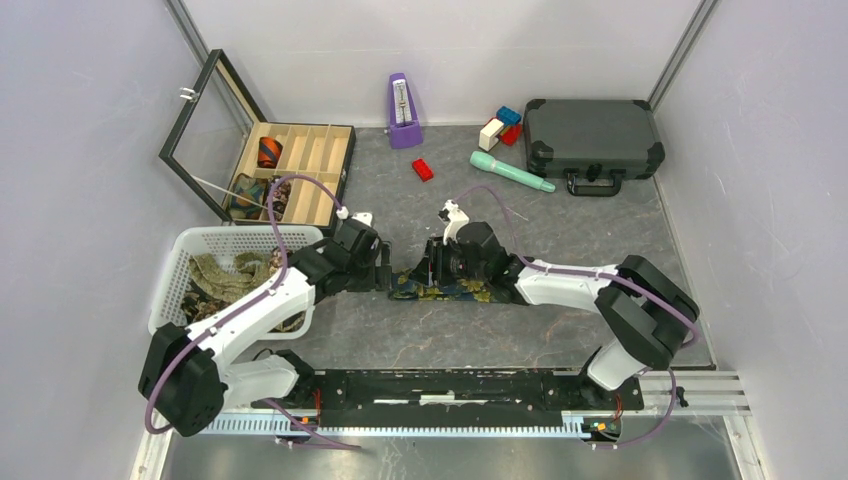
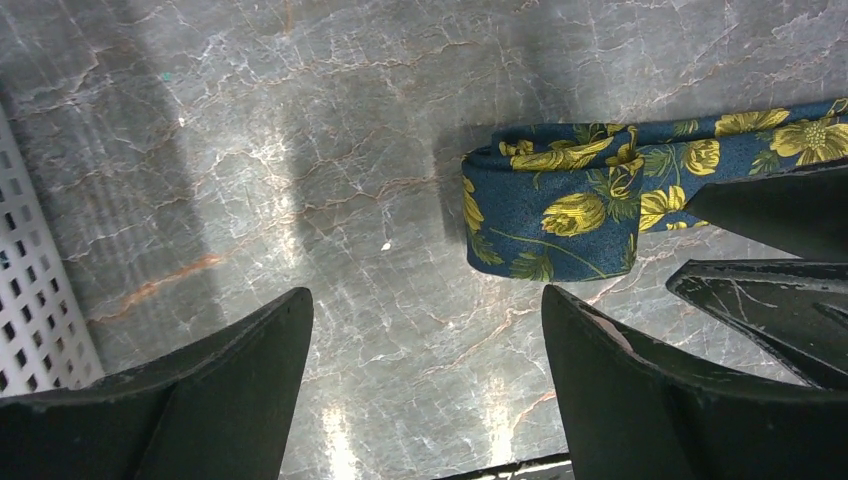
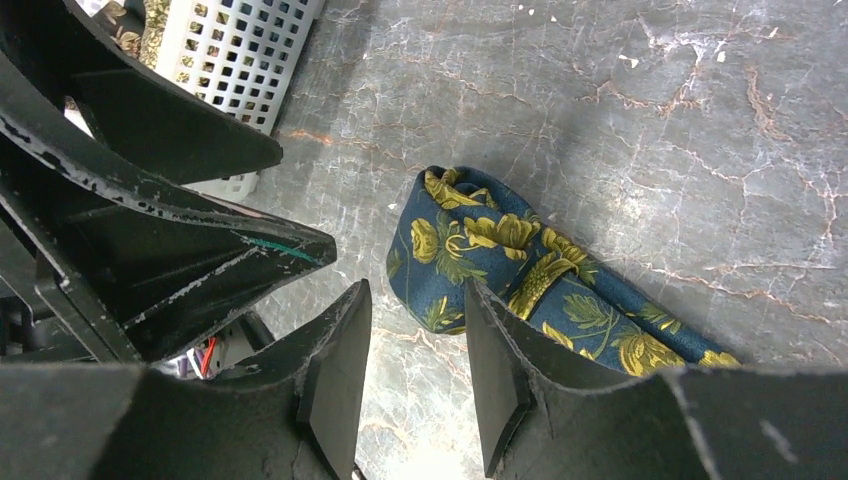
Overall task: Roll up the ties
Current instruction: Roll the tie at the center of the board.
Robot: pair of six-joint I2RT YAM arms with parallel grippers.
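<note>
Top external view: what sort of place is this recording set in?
Most likely a robotics lab test cell: plain panel walls box in a marble-patterned table, and two arms are bolted to a rail at its near edge.

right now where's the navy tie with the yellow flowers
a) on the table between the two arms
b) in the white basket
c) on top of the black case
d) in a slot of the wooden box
a: the navy floral tie lies on the marbled table between the two arms, outside the white basket and the wooden box.
</note>
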